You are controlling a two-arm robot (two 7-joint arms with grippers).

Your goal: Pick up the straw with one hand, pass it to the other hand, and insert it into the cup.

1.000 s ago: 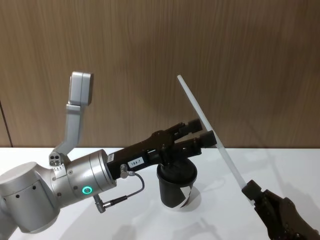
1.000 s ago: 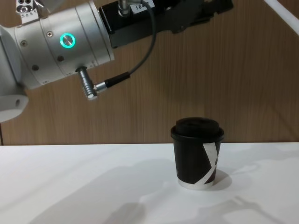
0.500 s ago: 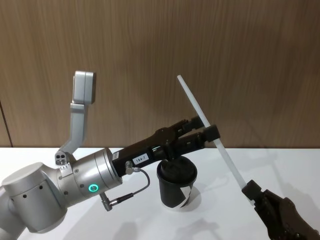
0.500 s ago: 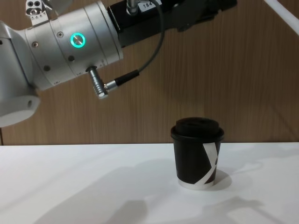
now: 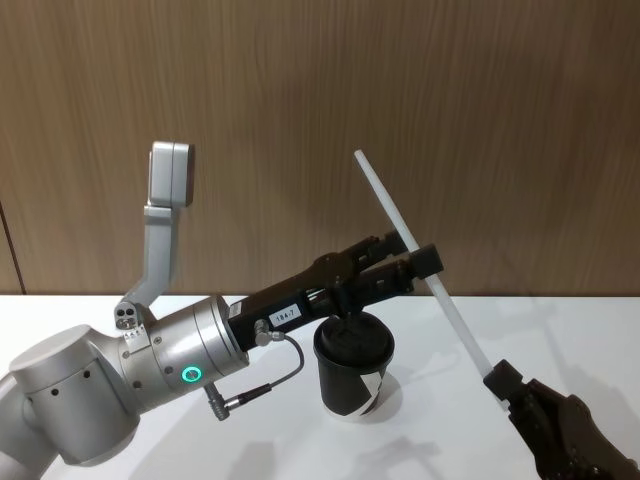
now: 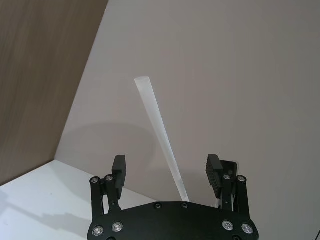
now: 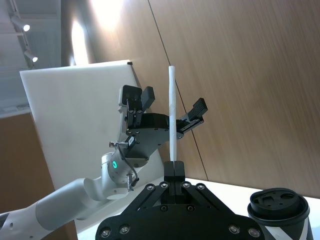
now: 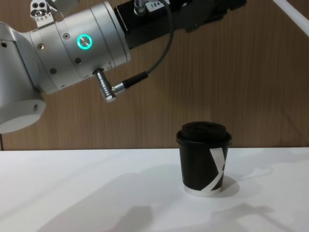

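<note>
The straw (image 5: 386, 200) is in the air, tilted, its top leaning toward the robot's left. Its lower end is pinched in the right gripper (image 5: 497, 380), low on the right, whose fingers are pressed together on it. Around its middle sits the left gripper (image 6: 166, 167), reaching in from the left. The cup (image 5: 353, 370) stands on the table (image 5: 560, 330) under that gripper, lid on, well apart from the straw.

The handover looks like the weak point. The right gripper holds just the tip of a long straw, so a one-sided push from a closing finger could lever it in that pinch, or bend it. If the right gripper lets go before the left has a firm hold, the straw drops. A grip taken at this tilt would also make lining up with the lid harder.

The left fingers (image 6: 119, 172) are spread wide. The straw runs between them, a little off-centre, and touches neither.
</note>
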